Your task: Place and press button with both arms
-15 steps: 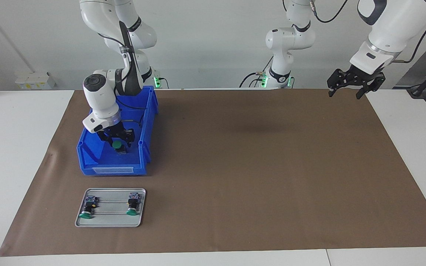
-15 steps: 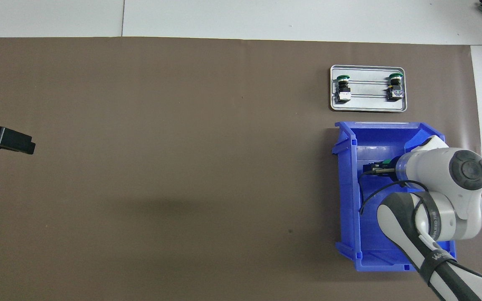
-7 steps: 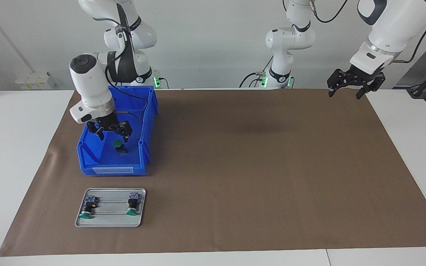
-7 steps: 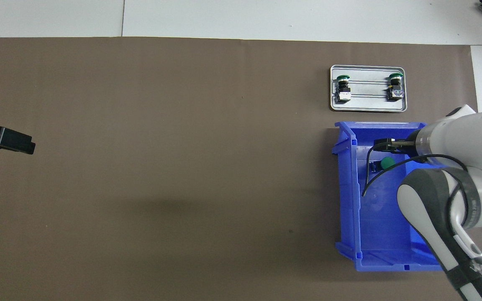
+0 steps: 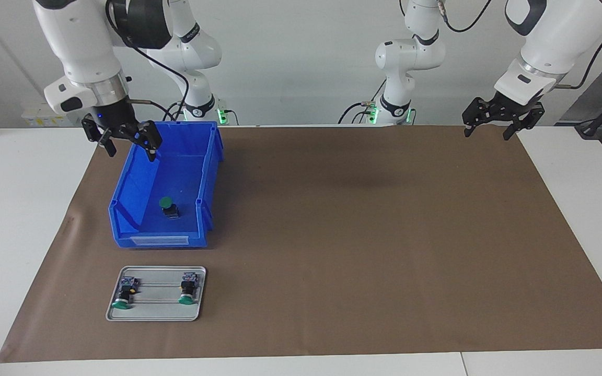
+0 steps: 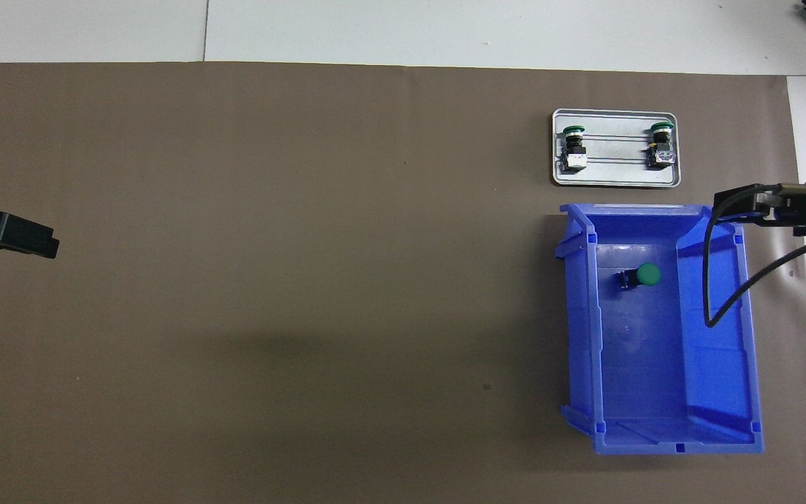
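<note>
- Green-capped button is lying in the blue bin, released.
- Right claw, wide and empty, is rising over the bin's edge.
- Left claw is waiting, wide, empty.
- Placing looks finished; pressing remains.

Button lies in blue bin; both hands raised, empty.

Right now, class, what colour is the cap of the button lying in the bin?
Green cap, clearest in the overhead view.

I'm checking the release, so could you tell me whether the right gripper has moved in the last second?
Yes: the right gripper rose from the button in the blue bin to above its rim.
</note>
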Tool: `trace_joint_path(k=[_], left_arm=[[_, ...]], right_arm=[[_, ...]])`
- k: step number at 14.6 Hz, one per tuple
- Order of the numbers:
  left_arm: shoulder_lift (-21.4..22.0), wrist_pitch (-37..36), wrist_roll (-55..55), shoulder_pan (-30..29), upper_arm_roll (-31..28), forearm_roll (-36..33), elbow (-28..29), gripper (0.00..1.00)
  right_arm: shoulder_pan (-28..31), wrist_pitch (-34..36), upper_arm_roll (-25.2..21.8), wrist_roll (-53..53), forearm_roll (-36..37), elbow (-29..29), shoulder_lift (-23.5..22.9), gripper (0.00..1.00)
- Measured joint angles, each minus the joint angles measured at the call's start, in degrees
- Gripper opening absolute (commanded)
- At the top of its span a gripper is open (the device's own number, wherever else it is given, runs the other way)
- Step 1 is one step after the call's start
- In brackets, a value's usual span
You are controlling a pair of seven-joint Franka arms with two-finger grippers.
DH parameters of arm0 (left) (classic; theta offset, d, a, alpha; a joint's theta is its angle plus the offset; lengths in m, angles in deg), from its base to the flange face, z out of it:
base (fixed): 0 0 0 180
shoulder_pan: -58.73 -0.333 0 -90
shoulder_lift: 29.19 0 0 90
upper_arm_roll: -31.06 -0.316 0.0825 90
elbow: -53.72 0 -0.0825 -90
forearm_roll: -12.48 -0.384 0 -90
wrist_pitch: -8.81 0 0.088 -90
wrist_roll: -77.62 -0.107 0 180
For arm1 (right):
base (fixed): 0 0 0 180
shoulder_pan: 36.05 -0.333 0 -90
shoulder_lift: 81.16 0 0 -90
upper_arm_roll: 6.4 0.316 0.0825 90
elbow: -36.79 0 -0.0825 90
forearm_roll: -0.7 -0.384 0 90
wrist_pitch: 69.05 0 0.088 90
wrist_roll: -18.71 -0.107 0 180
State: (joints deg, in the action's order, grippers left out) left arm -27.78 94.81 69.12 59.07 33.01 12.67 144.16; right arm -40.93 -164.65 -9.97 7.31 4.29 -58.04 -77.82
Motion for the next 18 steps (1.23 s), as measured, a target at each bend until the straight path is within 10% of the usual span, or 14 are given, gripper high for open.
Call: trace_joint_path(k=[5,18], left_arm=[[0.00,0.00,0.00,0.00,0.00,0.00,0.00,1.00],[0.00,0.00,0.00,0.00,0.00,0.00,0.00,1.00]], right_arm=[[0.49,10.85,-0.69,0.02,-0.23,8.79,-0.01,1.00],[1.33,11.49,-0.35,1.52,-1.22,7.86,-1.37,1.00]])
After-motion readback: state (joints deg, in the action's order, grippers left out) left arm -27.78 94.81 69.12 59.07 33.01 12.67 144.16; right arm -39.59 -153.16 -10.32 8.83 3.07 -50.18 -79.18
